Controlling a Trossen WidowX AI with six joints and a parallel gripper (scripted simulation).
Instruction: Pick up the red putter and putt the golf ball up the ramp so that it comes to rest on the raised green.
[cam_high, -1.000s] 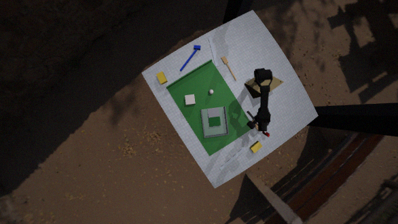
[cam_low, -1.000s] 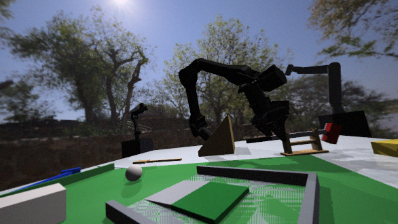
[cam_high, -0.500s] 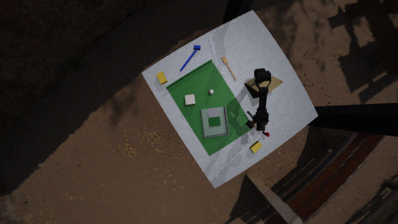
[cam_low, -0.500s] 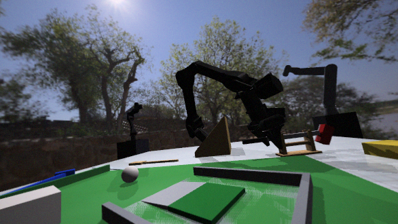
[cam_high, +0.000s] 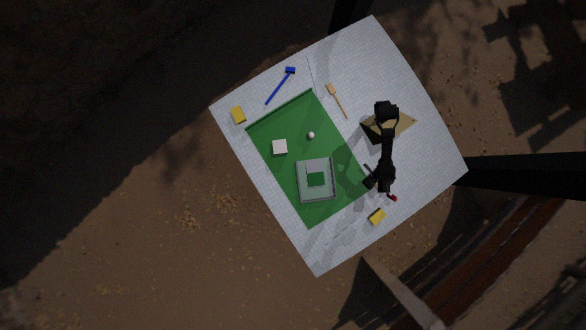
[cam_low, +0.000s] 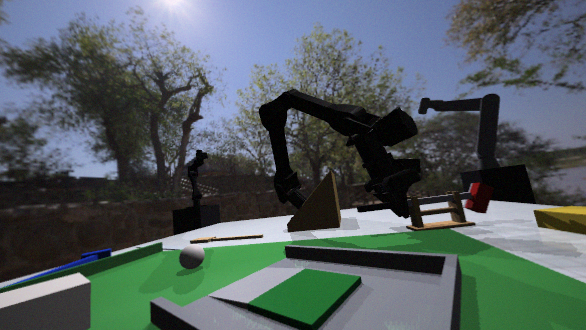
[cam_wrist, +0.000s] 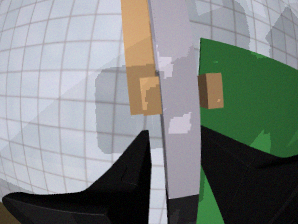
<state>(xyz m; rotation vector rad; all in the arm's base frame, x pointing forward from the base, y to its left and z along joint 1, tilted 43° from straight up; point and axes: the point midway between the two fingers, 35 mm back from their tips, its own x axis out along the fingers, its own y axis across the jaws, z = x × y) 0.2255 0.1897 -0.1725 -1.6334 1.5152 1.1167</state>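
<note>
The red putter lies on a small wooden rack. Its grey shaft runs between my fingers, just above the black grip. My gripper is partly closed around the shaft. The right finger is against or very near it, and a gap shows at the left finger. The white golf ball sits on the green mat. The grey ramp leads to the raised green, inside low walls.
A white block stands near the ball. A blue putter and a wooden one lie beside the mat. Two yellow blocks lie near the table edges. A wooden wedge stands by the arm's base.
</note>
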